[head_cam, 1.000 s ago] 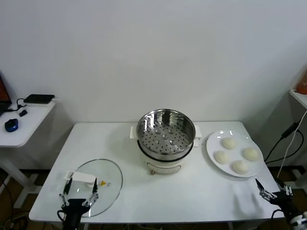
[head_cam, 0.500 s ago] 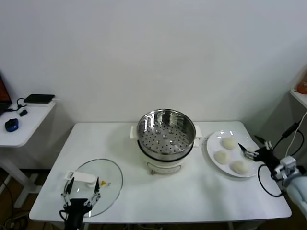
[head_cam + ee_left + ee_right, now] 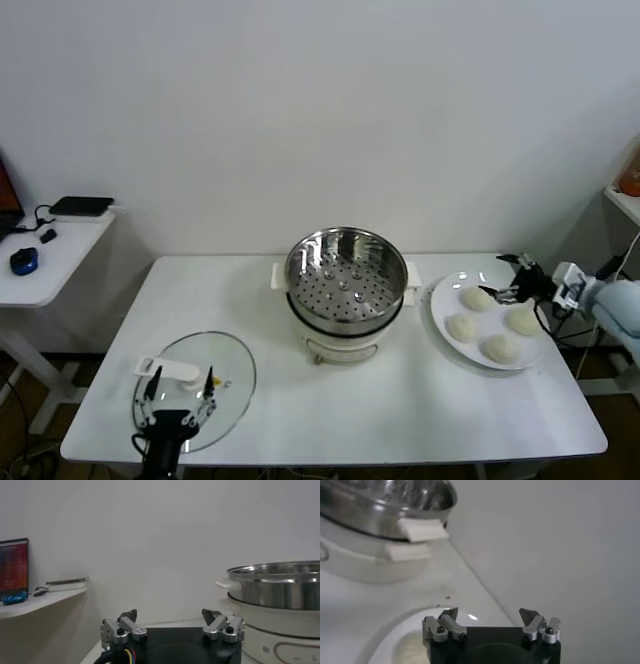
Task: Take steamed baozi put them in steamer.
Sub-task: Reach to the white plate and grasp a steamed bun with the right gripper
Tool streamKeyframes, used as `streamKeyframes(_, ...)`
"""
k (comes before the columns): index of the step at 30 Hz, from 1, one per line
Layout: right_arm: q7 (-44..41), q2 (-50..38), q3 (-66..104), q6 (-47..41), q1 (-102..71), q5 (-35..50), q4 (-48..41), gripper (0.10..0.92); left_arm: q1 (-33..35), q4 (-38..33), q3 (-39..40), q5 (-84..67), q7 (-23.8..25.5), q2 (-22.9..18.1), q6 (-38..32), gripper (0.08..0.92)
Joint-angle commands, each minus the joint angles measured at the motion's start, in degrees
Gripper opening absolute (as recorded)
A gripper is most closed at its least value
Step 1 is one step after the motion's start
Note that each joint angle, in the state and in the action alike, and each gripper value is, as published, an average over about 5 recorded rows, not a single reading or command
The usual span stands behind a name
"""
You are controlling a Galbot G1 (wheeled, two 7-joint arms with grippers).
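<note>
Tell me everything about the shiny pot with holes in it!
The steamer is a round, shiny steel basket whose flat floor is dotted with holes. It is empty. It sits upright on a white pot body with white side handles, in the middle of the white table. No pincer touches it. The plate of buns lies to its right, the glass lid at front left.

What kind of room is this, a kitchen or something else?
Probably a lab or test room staged as a kitchen, not a real one. A plain white table holds only the steamer, its glass lid and a plate of baozi, against a bare wall, with a side desk carrying electronics.
</note>
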Motion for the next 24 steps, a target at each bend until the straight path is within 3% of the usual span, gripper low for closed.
streamKeyframes(1, -18.63, 7.82, -34.52, 4.55, 33.84, -8.46, -17.50, 0.823, -0.27, 0.11, 0.18, 0.01, -0.03, 0.02, -0.04, 0.823)
streamKeyframes(10, -21.67, 20.32, -42.86, 12.65, 39.40, -18.01, -33.83, 0.823, -0.97, -0.61, -0.26, -0.24, -0.15, 0.32, 1.03, 0.823)
streamKeyframes(24, -19.59, 25.55, -35.17, 13.24, 31.48, -28.16, -39.30, 0.823, -2.55, -0.92, -0.58, -0.28, -0.14, 0.47, 2.56, 0.823)
